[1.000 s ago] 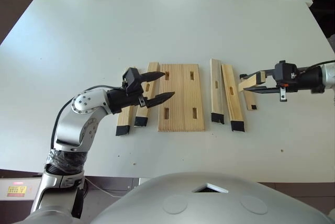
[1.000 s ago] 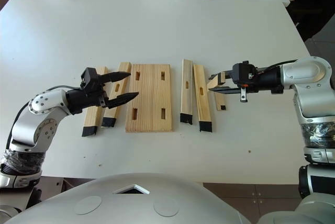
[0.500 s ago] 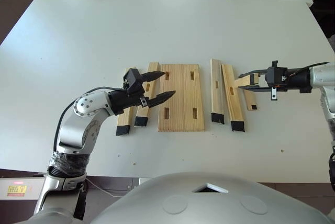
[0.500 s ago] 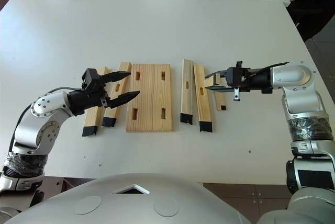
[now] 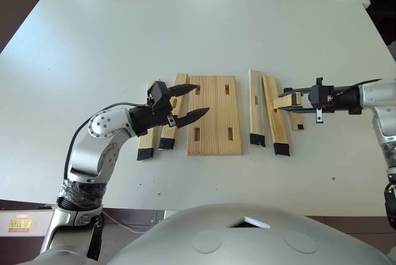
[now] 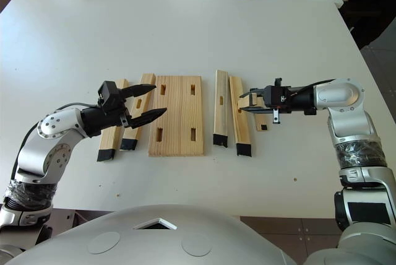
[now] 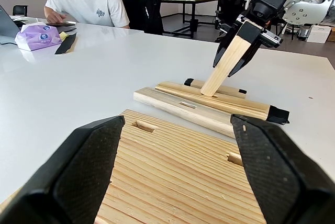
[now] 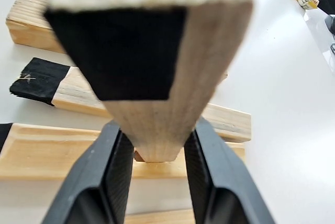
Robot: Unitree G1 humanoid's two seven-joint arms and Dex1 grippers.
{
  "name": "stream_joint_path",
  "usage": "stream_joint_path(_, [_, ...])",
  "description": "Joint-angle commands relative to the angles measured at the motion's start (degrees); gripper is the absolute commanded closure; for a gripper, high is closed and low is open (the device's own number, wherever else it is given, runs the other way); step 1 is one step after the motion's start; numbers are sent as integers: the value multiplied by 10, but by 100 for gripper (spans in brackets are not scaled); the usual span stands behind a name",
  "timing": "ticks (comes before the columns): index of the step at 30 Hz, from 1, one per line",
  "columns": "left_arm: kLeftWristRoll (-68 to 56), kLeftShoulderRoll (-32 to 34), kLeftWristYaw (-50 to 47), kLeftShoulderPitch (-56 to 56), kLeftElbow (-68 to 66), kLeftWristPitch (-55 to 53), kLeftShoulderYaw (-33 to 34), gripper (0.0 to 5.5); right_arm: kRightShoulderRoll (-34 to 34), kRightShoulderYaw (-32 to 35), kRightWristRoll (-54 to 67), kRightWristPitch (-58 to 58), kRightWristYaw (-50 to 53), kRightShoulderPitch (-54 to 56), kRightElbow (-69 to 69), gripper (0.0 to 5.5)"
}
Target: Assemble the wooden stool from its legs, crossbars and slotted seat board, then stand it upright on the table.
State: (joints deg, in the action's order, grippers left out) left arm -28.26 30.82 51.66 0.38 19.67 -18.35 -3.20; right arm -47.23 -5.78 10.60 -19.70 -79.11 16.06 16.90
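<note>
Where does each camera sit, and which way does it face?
Left eye view: on the head, facing forward and down over the table, board and legs; both arms show.
Right eye view: beside it, same scene, both arms.
Left wrist view: on the left arm, facing across the board through the open left tool toward the right tool.
Right wrist view: on the right arm, facing along its gripped piece onto the legs.
Shared: both wrist views show that piece.

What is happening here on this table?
The robot is at an early stage of building a wooden stool. Its right hand holds a short crossbar, tilted, with the lower end by the legs on that side. The left hand hovers open over the edge of the seat board. Board and legs lie flat, nothing joined yet.
</note>
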Motion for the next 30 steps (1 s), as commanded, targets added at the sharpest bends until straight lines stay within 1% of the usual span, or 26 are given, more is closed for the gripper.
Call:
stream_joint_path(1, [0,4,-4,5,10,-8,-1,173,-11,3,14,25,-11,-8,-12,420])
stream_joint_path(8, [1,3,-9,14,19,-11,-2,173,-16,5,35,83,-29,-9,-33,420])
stream_joint_path(12, [0,6,-2,6,17,-17,-6,173,-17,0,29,107,-33,-19,-20,420])
stream_joint_path(21, [-5,17,18,-9,15,-32,-13,173,7,-47,-11,109,-39,13,57,420])
stream_joint_path(30, [-4,18,29,-14,14,-39,-20,173,21,-86,-25,111,-53,41,111,420])
